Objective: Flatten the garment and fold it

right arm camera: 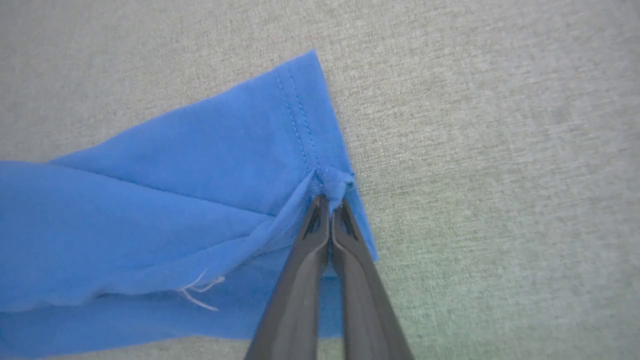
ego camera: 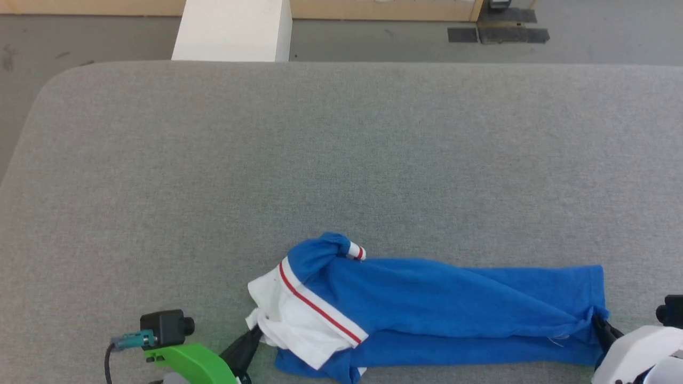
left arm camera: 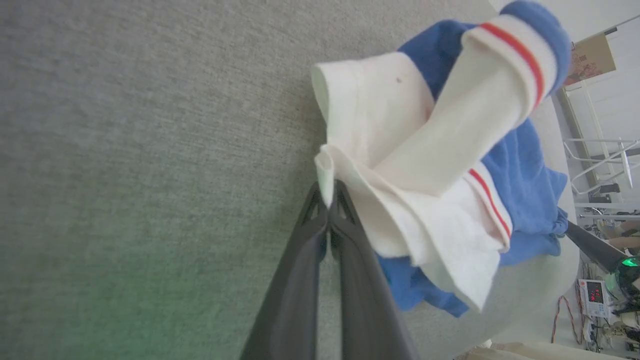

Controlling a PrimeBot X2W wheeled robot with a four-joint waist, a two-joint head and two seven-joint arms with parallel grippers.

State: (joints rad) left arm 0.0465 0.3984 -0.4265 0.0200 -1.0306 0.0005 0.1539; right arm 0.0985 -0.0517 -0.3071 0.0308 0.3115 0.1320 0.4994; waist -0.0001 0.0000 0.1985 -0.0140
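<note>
At 7 o'clock on the grey fabric-covered table (ego camera: 341, 149), the left gripper (ego camera: 252, 338) has its jaws pinched on a white sleeve edge of the royal-blue jersey T-shirt (ego camera: 437, 298). The shirt lies bunched in a long strip toward 5 o'clock. There the right gripper (ego camera: 602, 326) has its jaws clamped on the blue hem corner.

The surface (ego camera: 341, 149) is big, gray and fuzzy like cloth, with a round far left corner. Past its far edge a white block (ego camera: 233, 29) stands on the gray floor (ego camera: 373, 40). A wood strip (ego camera: 373, 8) runs behind it. Dark mats (ego camera: 499, 33) lie on the floor to the far right. Off the surface's edge in the left wrist view are a white rack (left arm camera: 600, 155) and a little box with red numbers (left arm camera: 595, 295).
</note>
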